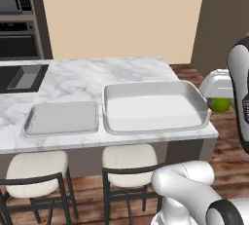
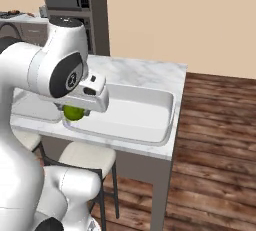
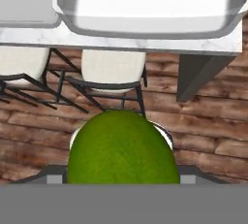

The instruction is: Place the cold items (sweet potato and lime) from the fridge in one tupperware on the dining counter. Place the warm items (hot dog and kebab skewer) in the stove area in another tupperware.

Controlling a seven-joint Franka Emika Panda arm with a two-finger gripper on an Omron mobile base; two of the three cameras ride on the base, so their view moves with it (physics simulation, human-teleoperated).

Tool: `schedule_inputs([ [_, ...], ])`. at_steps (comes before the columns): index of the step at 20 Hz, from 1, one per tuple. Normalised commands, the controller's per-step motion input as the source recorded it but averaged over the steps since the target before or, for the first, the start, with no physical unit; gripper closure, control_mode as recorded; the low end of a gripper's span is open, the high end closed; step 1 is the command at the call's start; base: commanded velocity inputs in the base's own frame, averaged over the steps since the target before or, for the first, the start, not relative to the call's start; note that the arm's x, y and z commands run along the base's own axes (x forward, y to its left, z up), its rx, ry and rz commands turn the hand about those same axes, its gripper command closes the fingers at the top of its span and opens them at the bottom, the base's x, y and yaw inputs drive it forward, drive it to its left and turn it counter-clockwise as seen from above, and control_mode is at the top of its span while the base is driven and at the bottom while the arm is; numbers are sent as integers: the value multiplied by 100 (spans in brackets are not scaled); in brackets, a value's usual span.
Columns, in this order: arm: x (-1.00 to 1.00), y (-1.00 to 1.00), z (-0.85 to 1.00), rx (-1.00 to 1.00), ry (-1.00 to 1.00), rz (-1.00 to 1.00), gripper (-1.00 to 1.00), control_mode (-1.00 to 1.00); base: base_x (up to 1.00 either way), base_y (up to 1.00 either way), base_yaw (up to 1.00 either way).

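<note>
- The lime (image 3: 121, 148) sits in the claw (image 1: 220, 103), which is closed on it; in the hand view it bulges at the bottom centre, over wood floor (image 3: 203, 136) and stools (image 3: 112, 69).
- In the left base view the lime shows at the right edge, just beyond the right rim of the deep tray (image 1: 151, 106) and off the desk (image 1: 78, 75) edge. It is carried, not yet over the tray.
- The hand camera looks down past the fruit, with the deep tray along the top of the frame. I judge the claw needs to travel further in over the tray before letting go.
- The deep tray looks empty in all views, so the cold pair appears not yet delivered; no sweet potato can be seen.
- The flat tray (image 1: 62, 118) lies just left of the deep one on the desk, also bare; it is presumably kept for the warm items.
- The black sink (image 1: 22, 77) sits at the left edge, well apart from the lime.
- Risk, as a judgement: released here, the lime would drop to the floor beside the desk.
</note>
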Motion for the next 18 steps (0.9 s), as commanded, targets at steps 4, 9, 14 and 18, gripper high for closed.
schedule_inputs([
  [4,75,-27,-61,0,0,11,100,-100,0,0,0],
  [9,69,-31,-60,1,0,11,100,-100,0,0,0],
  [14,74,-33,-49,0,2,2,100,-100,0,0,0],
  [18,81,-18,-38,0,16,0,100,-100,0,0,0],
])
